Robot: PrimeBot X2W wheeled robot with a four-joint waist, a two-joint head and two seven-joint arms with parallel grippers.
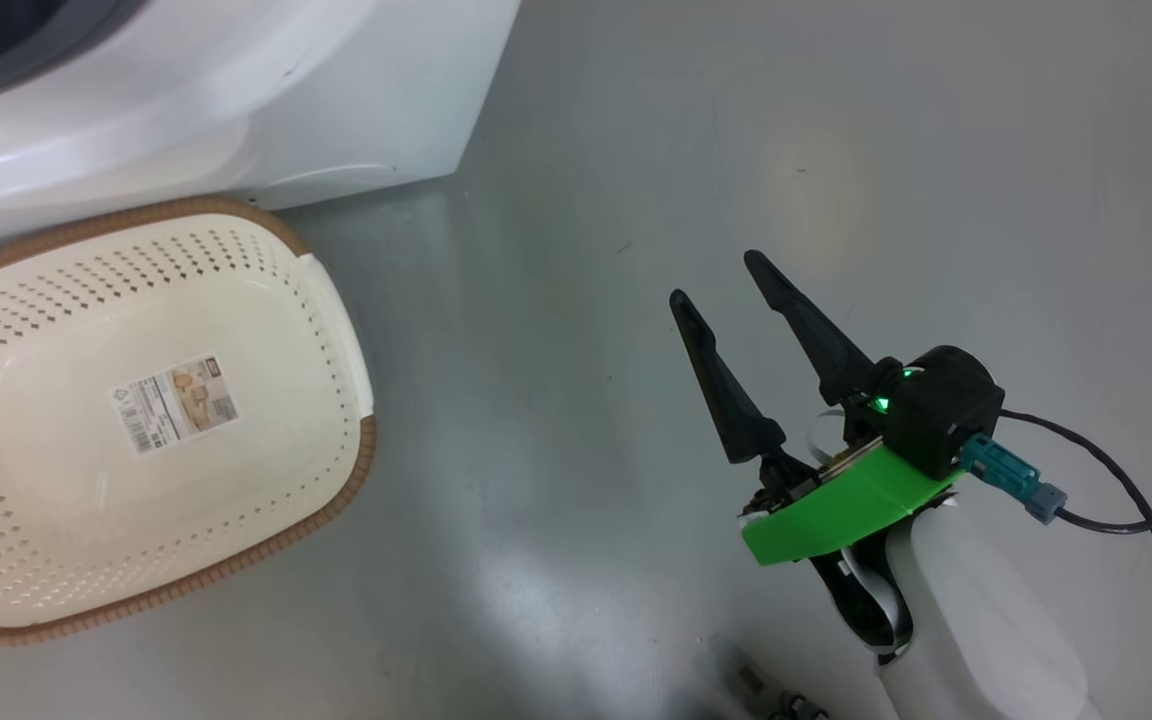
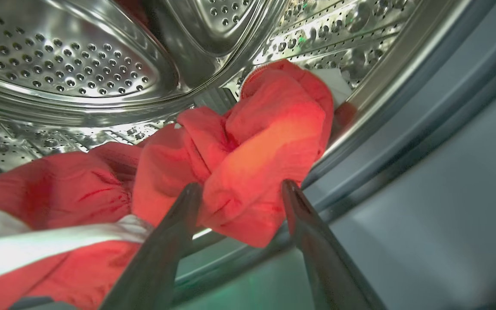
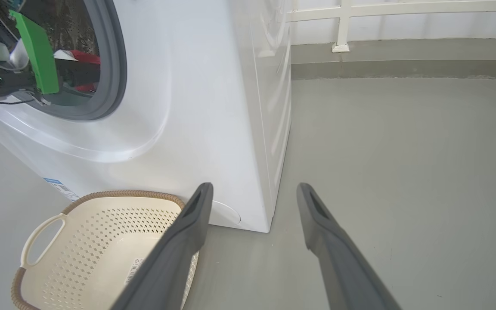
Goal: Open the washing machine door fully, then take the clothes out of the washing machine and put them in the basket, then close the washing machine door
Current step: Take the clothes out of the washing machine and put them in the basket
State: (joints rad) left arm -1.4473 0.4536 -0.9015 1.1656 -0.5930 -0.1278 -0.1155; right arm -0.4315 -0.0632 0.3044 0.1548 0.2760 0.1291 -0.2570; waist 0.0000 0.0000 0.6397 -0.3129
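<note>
My left gripper [image 2: 241, 185] is reaching into the perforated steel drum [image 2: 58, 56] of the big white front-loading washing machine [image 3: 196, 107]. Its two long dark fingers stand spread as wide as they go. A bunched fold of the bright red fabric garment with white stripes [image 2: 265, 129] sits right between the fingertips. The jaws are not clamped on it, and I cannot tell whether either finger touches the cloth. The rest of the garment lies along the drum's bottom, towards the lower left of the left wrist view, and a white band crosses it there.

In the right wrist view I see the left arm's green bracket [image 3: 37, 51] at the mouth of the drum, inside the grey rubber gasket [image 3: 116, 64].

My right gripper [image 1: 714, 277] hangs over the bare grey floor [image 1: 836, 150], well to the right of the washer. Its fingers are wide apart and hold nothing.

The cream-white perforated plastic basket with a brown woven-look rim [image 1: 266, 300] stands on the floor just in front of the washer. A paper sticker [image 1: 176, 403] shows on its bottom.
</note>
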